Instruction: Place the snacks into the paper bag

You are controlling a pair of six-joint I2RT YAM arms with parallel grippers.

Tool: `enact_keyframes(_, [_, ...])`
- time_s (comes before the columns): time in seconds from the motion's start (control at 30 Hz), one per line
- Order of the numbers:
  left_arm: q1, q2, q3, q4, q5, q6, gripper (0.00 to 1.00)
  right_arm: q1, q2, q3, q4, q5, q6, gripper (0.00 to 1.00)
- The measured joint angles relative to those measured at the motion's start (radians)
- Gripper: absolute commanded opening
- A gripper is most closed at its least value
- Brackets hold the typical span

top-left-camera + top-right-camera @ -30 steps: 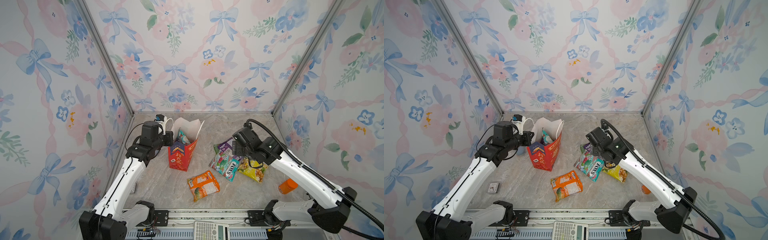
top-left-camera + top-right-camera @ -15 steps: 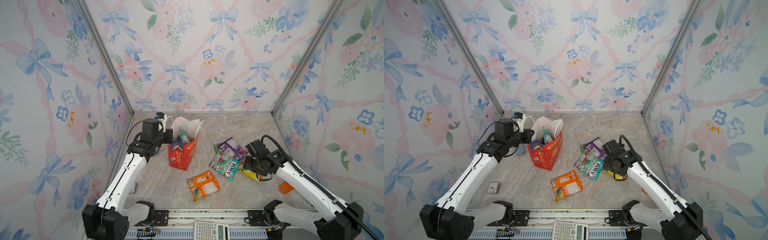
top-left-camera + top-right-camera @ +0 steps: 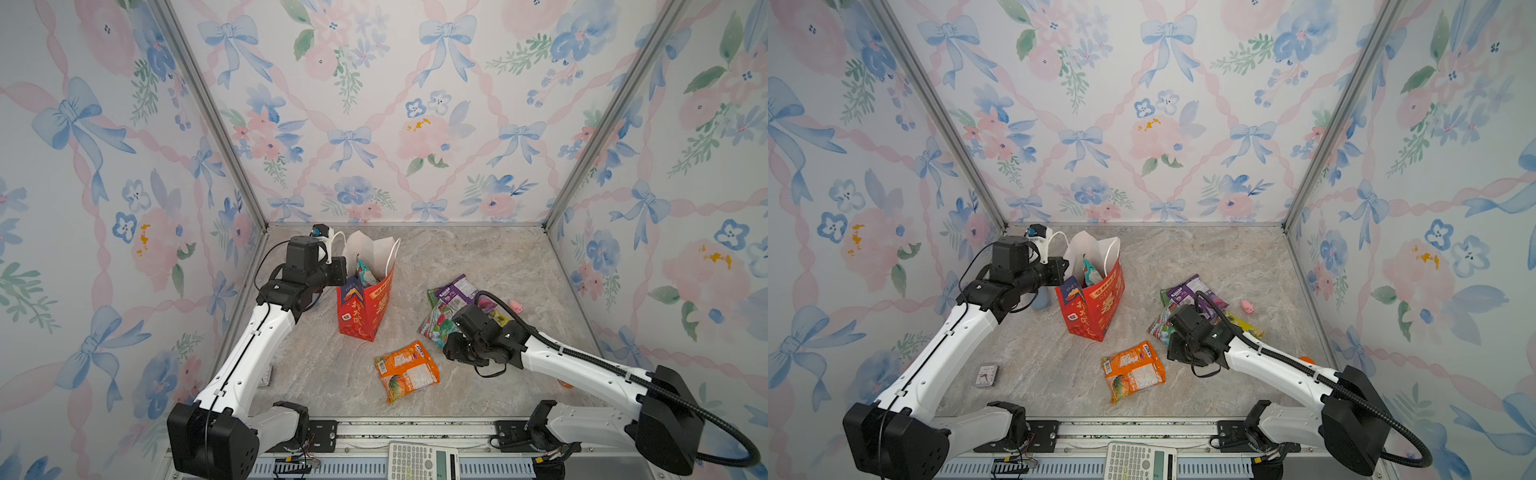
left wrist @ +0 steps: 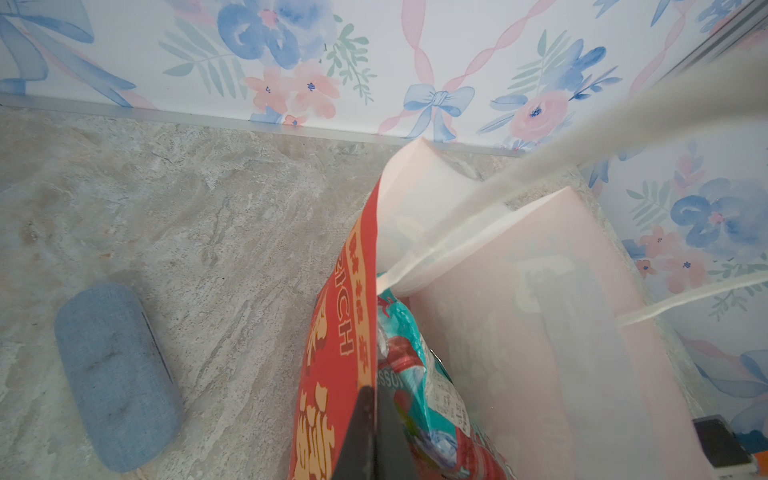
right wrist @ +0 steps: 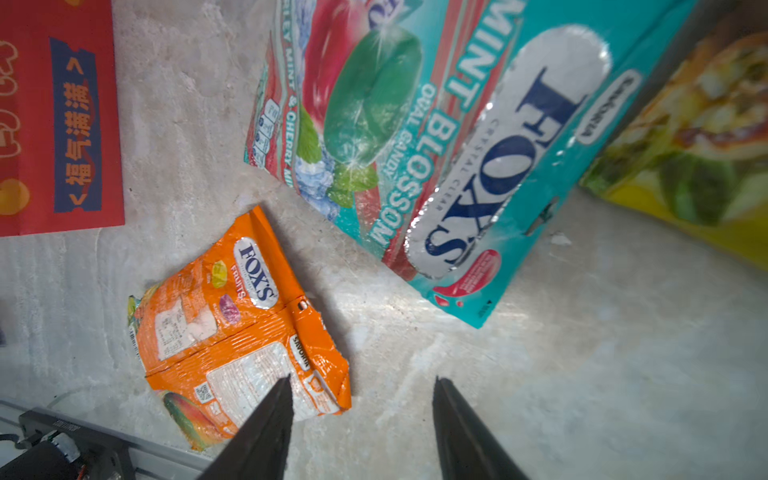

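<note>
Since the earlier frame the right gripper (image 5: 361, 380) has pulled back from the snack pile. It now hangs beside the orange FOX'S packet (image 3: 407, 370), jaws apart and empty. That packet lies flat in front of the upright red paper bag (image 3: 363, 309). The teal Mint Blossom packet (image 5: 457, 145) and purple packet (image 3: 457, 291) overlap to the bag's right. One teal packet (image 3: 365, 270) stands inside the bag. The left gripper (image 4: 372, 401) is clamped on the bag's rim.

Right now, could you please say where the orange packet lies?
In both top views the orange packet lies in front of the paper bag, beside the right tool.
</note>
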Motion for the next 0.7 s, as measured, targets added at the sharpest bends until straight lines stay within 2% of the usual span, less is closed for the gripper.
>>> enact_keyframes(0.27, [0.000, 0.001, 0.000, 0.003, 0.000, 0.001, 0.00, 0.061, 0.076, -0.027, 0.156, -0.063, 0.040, 0.55])
enact_keyframes(0.7, [0.002, -0.025, -0.011, -0.001, 0.000, 0.001, 0.00, 0.152, 0.107, -0.069, 0.194, -0.085, 0.100, 0.59])
